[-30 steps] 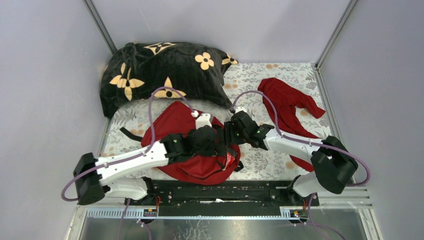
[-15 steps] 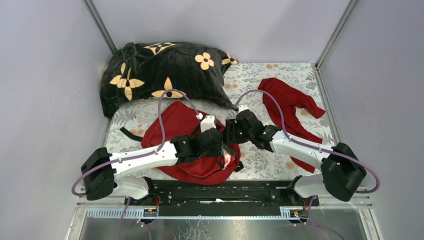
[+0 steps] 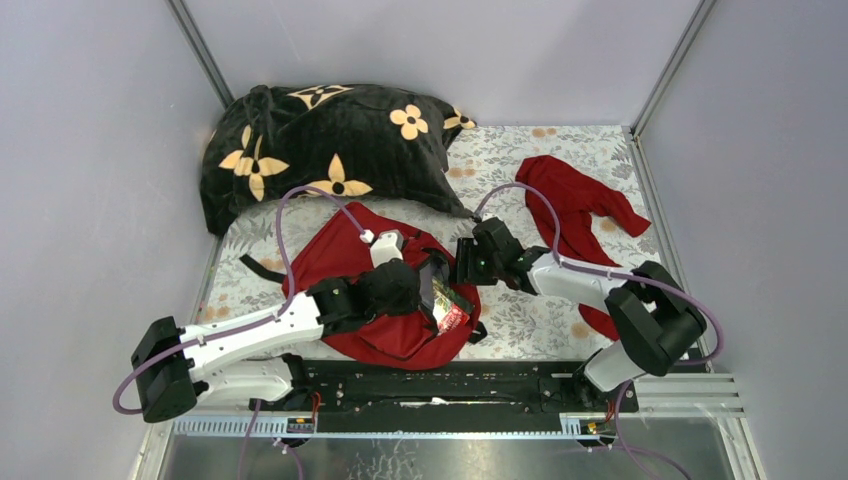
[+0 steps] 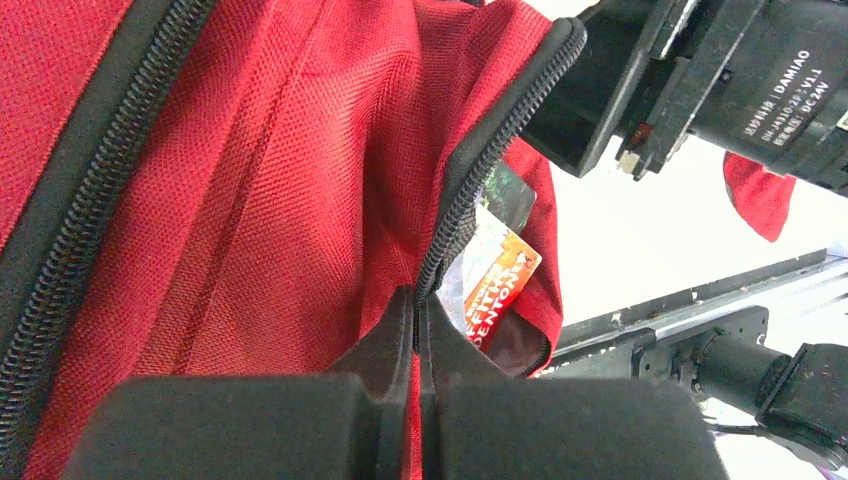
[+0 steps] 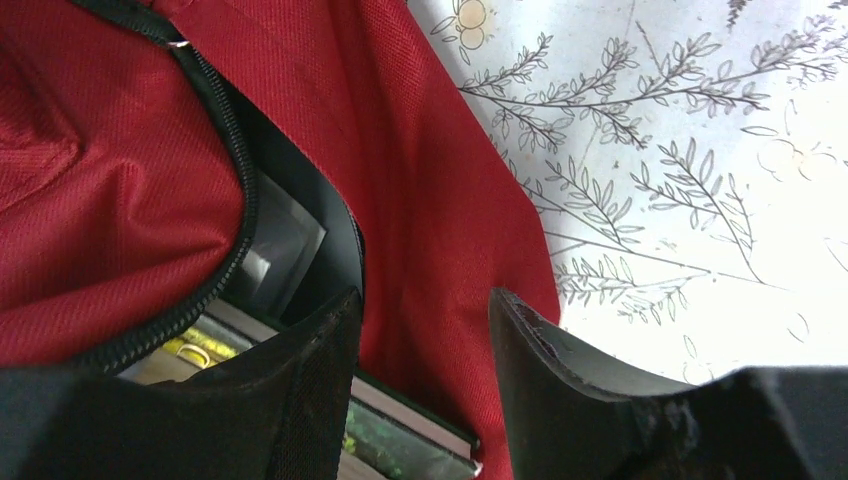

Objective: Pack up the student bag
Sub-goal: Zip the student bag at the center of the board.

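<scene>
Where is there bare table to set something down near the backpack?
Free: the floral cover between blanket and red garment, and the strip between backpack and garment. Crowded: left gripper and right gripper at the backpack's opening.

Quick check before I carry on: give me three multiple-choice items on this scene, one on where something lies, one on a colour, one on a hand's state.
1. Relative to the bag, where is the red garment?
A. inside it
B. to its right, apart from it
C. under it

2. The flowers on the black blanket are:
A. blue
B. green
C. orange

3. The left hand is:
A. shut on the bag's zipper edge
B. wide open
C. out of view

Answers:
1. B, the top view shows it lying clear of the bag.
2. C, the petals are orange on black.
3. A, the left wrist view shows it pinching the zipper edge.
</scene>
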You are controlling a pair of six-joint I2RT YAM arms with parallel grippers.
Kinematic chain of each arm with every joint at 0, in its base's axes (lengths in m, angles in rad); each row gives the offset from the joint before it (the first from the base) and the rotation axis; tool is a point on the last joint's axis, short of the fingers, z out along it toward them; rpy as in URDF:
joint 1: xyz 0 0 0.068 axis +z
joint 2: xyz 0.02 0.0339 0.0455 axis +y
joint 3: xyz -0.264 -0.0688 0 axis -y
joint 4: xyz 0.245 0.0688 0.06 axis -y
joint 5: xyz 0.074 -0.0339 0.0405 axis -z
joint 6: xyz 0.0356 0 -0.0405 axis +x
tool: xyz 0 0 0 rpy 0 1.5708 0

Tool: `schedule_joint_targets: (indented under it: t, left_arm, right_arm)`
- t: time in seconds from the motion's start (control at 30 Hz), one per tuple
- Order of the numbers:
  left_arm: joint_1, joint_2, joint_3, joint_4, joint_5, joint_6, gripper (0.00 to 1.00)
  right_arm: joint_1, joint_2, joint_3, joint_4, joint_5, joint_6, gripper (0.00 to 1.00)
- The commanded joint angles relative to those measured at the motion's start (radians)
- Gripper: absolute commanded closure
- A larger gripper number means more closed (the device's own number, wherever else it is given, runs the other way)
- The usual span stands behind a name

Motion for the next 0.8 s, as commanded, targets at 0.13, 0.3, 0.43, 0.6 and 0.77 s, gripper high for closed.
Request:
schedule_joint_targets:
  t: [0.13, 0.3, 0.43, 0.6, 0.77]
  left_arm:
    - [0.009, -0.002, -0.018, 0.003, -0.003, -0.010, 1.00]
    - [0.008, 0.002, -0.017, 0.009, -0.001, -0.004, 1.00]
    - [0.010, -0.002, -0.022, 0.007, -0.002, 0.004, 1.00]
    - [0.016, -0.018, -0.028, -0.032, -0.030, 0.010, 1.00]
    - [0.033, -0.049, -0.049, -0.044, -0.048, 0.030, 1.00]
  right_arm:
    - [0.001, 0.144, 0.090, 0.134, -0.053, 0.045, 0.47]
    - [0.005, 0.169, 0.094, 0.149, -0.076, 0.029, 0.70]
    - [0.004, 0.143, 0.104, 0.050, -0.025, -0.032, 1.00]
    - [0.004, -0.091, 0.151, -0.183, 0.172, -0.160, 1.00]
    - [0.003, -0.219, 0.237, -0.388, 0.166, -0.285, 1.00]
